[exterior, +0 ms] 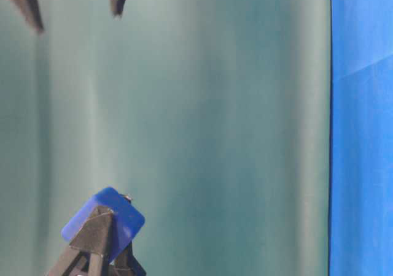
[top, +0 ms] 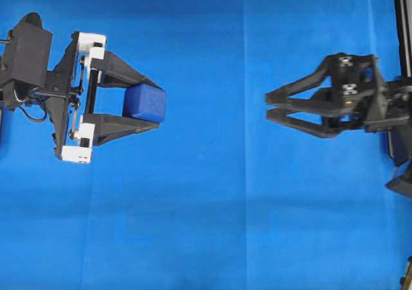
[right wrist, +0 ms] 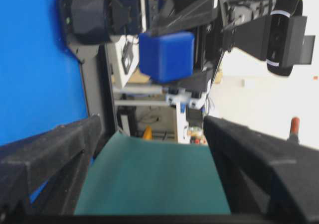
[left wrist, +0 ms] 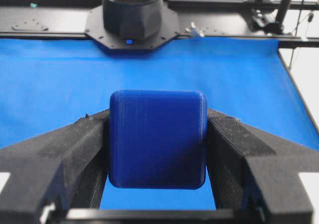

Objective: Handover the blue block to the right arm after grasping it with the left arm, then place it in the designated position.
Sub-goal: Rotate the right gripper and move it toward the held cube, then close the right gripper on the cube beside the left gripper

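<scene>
- Where the blue cloth (top: 206,206) covers the bench: two arms facing, well apart.
- Left pincer (top: 152,104): clamped on block (top: 145,103), held above the cloth.
- Right pincer (top: 268,106): spread wide, holding nothing, tips toward block.

Light is bright and even. From overhead the blue cloth (top: 206,193) shows only faint soft shadows and fold lines. The table-level view is soft, with blurred dark fingertips (exterior: 27,6) at 11 o'clock. The right wrist view is smeared throughout, washed out toward 3 o'clock. The left wrist view shows the blue block (left wrist: 157,138) sharp, its background slightly hazy.
</scene>
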{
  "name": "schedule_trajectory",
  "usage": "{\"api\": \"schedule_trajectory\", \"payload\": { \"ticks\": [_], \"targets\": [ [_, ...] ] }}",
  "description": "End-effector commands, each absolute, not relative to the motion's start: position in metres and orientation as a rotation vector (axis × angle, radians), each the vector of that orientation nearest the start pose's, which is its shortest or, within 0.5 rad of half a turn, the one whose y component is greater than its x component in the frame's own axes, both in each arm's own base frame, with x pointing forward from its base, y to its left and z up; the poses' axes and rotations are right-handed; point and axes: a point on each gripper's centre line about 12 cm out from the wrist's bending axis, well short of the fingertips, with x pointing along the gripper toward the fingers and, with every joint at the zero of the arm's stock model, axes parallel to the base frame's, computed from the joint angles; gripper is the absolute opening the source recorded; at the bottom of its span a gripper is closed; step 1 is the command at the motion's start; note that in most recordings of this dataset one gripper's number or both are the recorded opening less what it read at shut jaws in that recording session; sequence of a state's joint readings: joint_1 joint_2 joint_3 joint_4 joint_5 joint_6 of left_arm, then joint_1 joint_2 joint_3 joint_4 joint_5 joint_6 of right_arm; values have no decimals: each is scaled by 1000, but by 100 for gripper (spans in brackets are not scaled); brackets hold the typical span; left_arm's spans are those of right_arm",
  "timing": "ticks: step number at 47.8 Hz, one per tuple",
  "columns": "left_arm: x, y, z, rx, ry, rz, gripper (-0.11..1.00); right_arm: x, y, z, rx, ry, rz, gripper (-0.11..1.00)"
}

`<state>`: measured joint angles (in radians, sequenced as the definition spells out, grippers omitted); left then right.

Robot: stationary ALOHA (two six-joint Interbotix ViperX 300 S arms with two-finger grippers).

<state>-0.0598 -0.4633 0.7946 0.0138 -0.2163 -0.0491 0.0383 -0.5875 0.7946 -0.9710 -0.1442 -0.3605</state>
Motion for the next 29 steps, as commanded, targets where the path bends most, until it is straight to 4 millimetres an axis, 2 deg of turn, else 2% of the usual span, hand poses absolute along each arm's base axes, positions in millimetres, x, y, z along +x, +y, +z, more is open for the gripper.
{"api": "schedule_trajectory", "payload": {
  "ticks": [1,29],
  "targets": [
    [318,-21,321,-36,80,-67,49,306,27,346,-1316,-28,212,98],
    [318,-26,323,-37,77,-81,49,413,23,340,-1310,29,234,98]
  ]
}}
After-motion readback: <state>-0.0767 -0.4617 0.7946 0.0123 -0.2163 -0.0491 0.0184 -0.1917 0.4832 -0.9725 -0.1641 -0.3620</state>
